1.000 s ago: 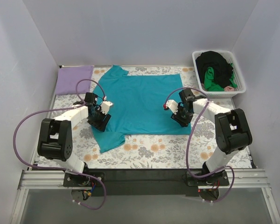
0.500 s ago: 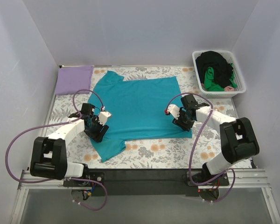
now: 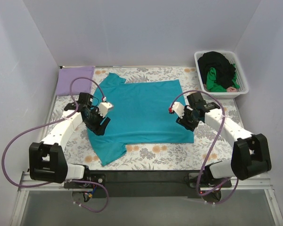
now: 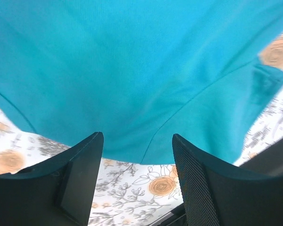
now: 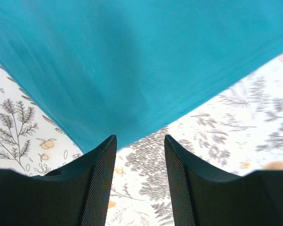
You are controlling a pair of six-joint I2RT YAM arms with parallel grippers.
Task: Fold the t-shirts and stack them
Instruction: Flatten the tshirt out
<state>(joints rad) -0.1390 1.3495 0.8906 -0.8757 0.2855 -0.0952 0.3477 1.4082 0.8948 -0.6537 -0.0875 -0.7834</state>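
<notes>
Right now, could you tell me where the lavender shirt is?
In the top view, the lavender shirt lies at the far left corner, just left of the teal shirt.

Pale lavender walls (image 3: 141, 33), floral table cloth (image 3: 179, 153)

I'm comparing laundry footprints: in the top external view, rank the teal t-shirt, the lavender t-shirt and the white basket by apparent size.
1. teal t-shirt, spread flat
2. white basket
3. lavender t-shirt, folded at the far left corner
</notes>
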